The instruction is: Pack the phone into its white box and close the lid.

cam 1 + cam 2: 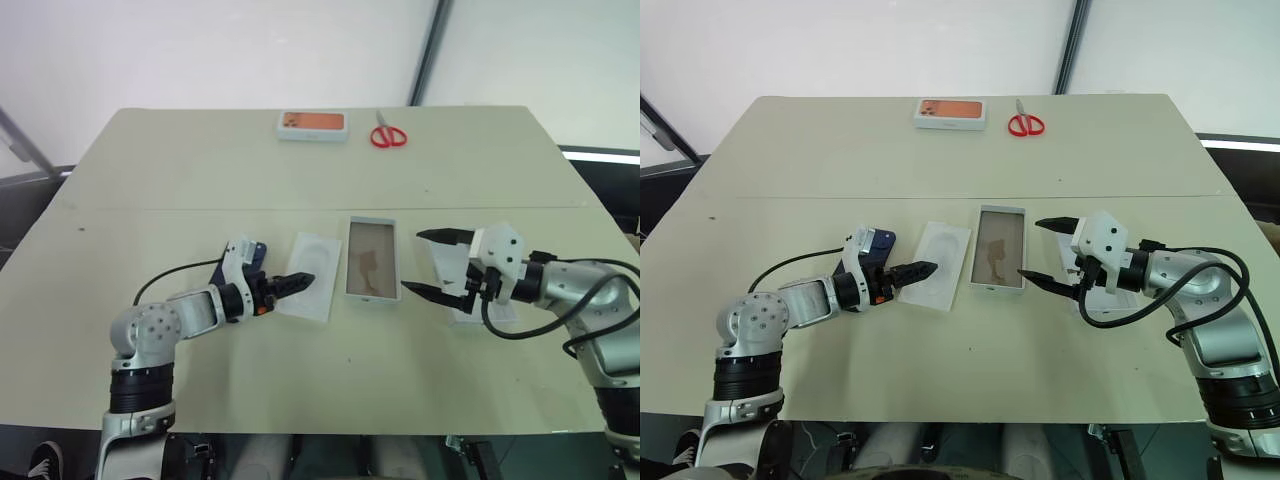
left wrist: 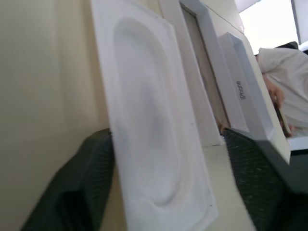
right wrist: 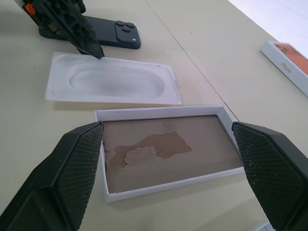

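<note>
The left gripper, part-open and holding nothing, noses onto the white insert. The phone lies just behind it. The right gripper gapes empty beside the white box, over the lid, leaving the tray free on the worktop.

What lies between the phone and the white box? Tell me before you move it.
The flat white insert lies on the table between the phone and the white box. The left gripper is over the insert's near edge. The box is empty, with nothing over its opening.
</note>
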Controlling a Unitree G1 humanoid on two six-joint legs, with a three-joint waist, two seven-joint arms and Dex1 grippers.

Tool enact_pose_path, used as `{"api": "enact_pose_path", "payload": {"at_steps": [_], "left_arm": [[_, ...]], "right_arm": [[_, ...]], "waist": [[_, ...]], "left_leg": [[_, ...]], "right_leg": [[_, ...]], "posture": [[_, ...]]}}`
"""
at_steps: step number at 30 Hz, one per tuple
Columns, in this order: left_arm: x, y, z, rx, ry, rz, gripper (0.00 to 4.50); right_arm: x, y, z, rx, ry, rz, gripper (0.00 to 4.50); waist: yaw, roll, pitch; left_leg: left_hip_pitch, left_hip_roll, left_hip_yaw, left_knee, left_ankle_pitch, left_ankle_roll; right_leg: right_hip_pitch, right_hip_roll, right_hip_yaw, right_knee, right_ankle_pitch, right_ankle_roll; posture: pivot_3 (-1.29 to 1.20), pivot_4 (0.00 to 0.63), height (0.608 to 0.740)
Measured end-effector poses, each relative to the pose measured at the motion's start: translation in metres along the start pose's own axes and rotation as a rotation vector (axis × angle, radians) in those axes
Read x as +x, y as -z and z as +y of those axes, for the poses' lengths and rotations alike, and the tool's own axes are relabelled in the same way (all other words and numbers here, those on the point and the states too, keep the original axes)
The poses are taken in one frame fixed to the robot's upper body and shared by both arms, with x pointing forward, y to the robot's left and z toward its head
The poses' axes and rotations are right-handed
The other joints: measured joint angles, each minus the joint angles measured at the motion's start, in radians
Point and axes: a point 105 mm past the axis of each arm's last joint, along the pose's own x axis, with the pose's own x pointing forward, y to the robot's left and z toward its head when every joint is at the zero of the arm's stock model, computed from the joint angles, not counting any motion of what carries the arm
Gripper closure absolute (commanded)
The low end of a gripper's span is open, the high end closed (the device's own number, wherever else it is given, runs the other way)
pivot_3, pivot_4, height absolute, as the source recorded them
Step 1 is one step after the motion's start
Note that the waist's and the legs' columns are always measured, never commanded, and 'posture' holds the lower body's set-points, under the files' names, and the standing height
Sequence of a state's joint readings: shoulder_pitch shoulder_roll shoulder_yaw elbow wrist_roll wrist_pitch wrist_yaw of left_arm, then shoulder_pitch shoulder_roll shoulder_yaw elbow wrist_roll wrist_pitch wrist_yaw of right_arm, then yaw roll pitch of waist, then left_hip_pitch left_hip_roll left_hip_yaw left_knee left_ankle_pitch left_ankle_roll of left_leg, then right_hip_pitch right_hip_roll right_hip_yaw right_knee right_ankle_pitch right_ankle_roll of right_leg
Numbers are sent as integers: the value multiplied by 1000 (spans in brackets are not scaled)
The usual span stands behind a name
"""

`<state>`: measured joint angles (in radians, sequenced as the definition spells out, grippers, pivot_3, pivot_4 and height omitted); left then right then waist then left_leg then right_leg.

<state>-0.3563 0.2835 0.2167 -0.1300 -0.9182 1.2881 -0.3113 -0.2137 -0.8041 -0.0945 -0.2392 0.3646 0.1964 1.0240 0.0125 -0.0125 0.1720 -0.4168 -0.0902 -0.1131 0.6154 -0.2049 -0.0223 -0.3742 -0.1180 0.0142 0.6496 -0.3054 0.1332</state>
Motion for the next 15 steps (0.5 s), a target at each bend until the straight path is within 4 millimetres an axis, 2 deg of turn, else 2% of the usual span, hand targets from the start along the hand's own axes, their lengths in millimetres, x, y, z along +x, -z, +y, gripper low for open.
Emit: {"api": "enact_pose_path", "payload": {"at_steps": [4, 11, 15], "left_arm": [[0, 7, 1, -11, -13, 36, 4416], [0, 6, 0, 14, -24, 37, 4469], [2, -2, -1, -35, -13, 3, 4469]], "right_arm": [[0, -1, -1, -9, 10, -1, 0], [0, 0, -2, -16, 18, -3, 0], [1, 2, 2, 22, -9, -7, 0]], "waist": [[1, 0, 0], [0, 0, 0], [0, 0, 0]], "left_leg": [[0, 0, 0, 0, 0, 0], [2, 0, 0, -1, 0, 0], [1, 0, 0, -1, 0, 0]], "right_leg": [[0, 0, 0, 0, 0, 0], [1, 0, 0, 0, 0, 0], [1, 0, 0, 0, 0, 0]], "posture": [[0, 150, 740], [0, 150, 740], [0, 150, 740]]}}
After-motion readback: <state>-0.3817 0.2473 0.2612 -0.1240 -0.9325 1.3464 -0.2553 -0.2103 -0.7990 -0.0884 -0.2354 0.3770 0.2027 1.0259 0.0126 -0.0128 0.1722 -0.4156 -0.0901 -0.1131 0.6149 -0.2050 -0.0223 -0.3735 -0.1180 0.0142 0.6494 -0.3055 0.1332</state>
